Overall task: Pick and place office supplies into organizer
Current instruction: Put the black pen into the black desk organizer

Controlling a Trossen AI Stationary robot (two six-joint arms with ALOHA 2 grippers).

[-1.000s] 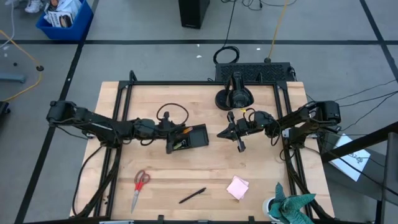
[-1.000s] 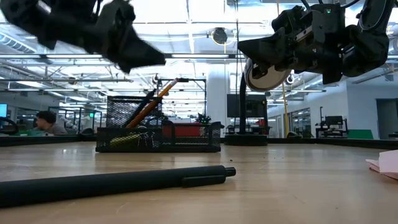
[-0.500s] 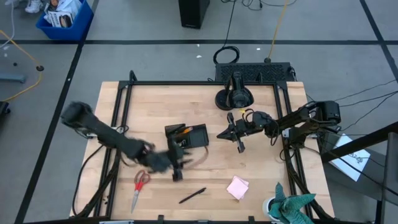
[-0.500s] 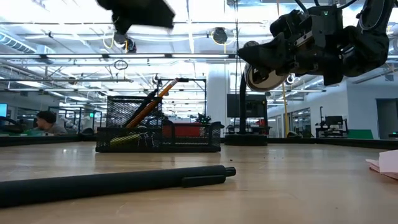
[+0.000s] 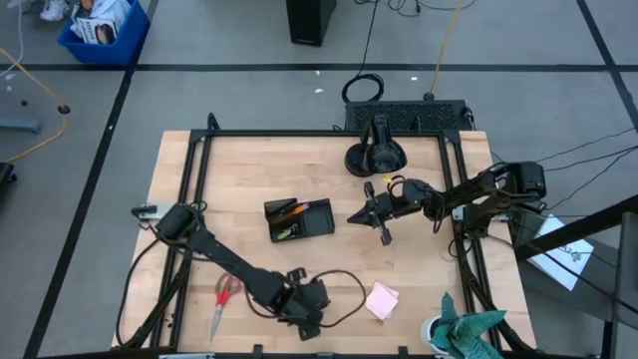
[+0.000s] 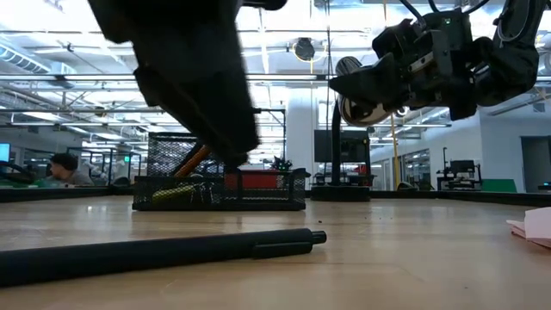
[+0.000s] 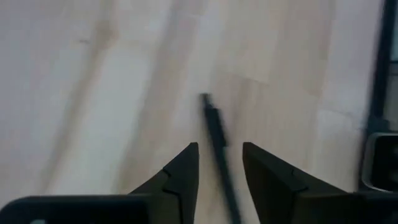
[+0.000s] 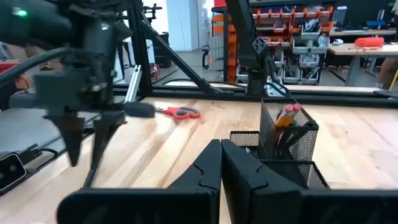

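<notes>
On the table (image 5: 419, 254): one pen (image 7: 216, 127), one scissors (image 5: 223, 298), one organizer (image 5: 300, 219)

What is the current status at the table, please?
Left gripper open, over the black pen, nothing held. Right gripper shut, empty, waiting beside the organizer. Nothing in the way.

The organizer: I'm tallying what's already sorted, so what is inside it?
Inside the organizer, orange pencils lean in the tall mesh cup, and a small yellow-green piece lies in the low tray. The mesh walls hide anything deeper, so smaller items cannot be ruled out.
</notes>
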